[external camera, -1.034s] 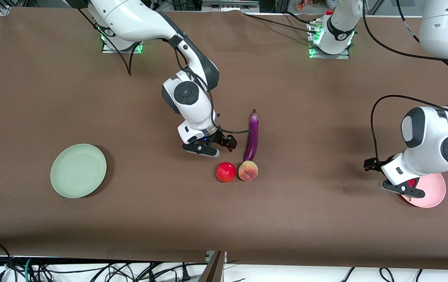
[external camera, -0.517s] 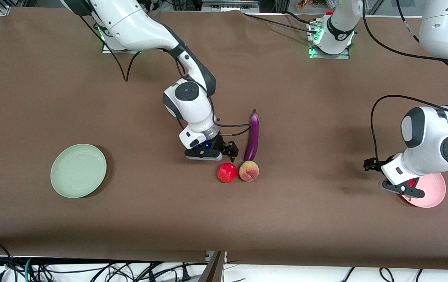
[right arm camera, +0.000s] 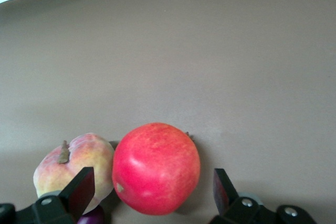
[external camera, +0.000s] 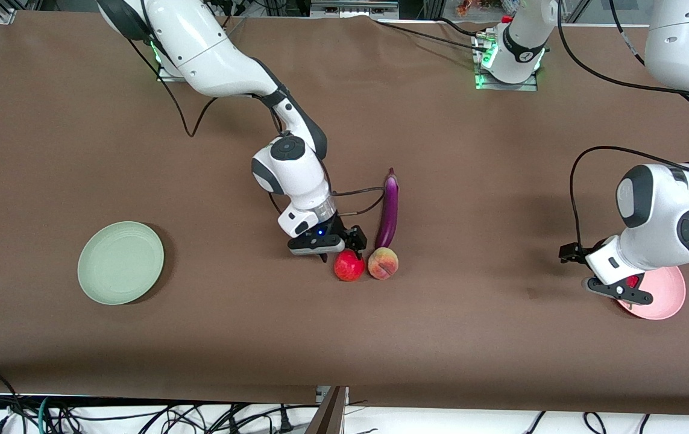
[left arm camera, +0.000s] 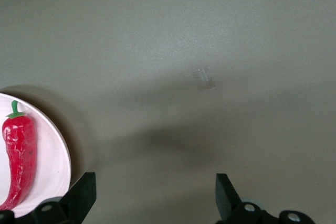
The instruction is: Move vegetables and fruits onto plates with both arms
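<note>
My right gripper is open and low around the round red fruit, which touches the peach. In the right wrist view, the right gripper has one finger on each side of the red fruit, not touching it; the peach is beside one finger. The purple eggplant lies just farther from the front camera than the peach. My left gripper waits, open and empty, beside the pink plate. The red chili lies on that pink plate. The mint green plate is empty.
The brown table has a small pale scrap on it near the left gripper. Cables hang below the table's near edge.
My right gripper has moved toward the front camera and down, from beside the eggplant to around the red fruit. The left arm has not moved.
</note>
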You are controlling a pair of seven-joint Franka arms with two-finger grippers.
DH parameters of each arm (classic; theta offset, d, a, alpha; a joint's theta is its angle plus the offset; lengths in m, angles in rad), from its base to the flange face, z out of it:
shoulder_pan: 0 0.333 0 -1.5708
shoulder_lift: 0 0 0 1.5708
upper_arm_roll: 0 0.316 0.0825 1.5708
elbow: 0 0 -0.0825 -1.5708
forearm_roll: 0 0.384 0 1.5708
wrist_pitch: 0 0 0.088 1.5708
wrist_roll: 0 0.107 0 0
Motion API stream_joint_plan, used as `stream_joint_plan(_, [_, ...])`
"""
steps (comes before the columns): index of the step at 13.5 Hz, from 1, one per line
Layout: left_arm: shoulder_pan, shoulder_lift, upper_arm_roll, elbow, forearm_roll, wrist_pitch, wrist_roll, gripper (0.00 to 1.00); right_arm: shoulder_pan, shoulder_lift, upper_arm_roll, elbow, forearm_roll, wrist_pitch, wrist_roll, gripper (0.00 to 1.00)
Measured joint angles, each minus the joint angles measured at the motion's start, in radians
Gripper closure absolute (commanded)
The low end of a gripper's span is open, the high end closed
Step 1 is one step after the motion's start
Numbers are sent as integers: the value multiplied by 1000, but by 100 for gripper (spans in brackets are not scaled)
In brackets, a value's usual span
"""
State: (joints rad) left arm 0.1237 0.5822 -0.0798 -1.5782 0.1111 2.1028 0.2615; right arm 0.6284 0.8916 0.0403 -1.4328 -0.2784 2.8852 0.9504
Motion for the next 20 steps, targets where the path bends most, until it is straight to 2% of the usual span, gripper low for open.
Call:
stream_joint_plan(9, [0,0,0,-1,0,0,0,0,17,68,-33,85,-2,2,-7,0])
stream_joint_plan(17, [0,0,0,-2,0,0,0,0,20,99,-37,101,-3,35,-14,2])
stream_joint_plan(19, [0,0,0,-2,0,0,0,0,20,104,-37,101,-3,42,-15,26])
stream_joint_plan(20, [0,1,0,-3,0,0,0,0,20,106,-37,102,-3,51,-19,43])
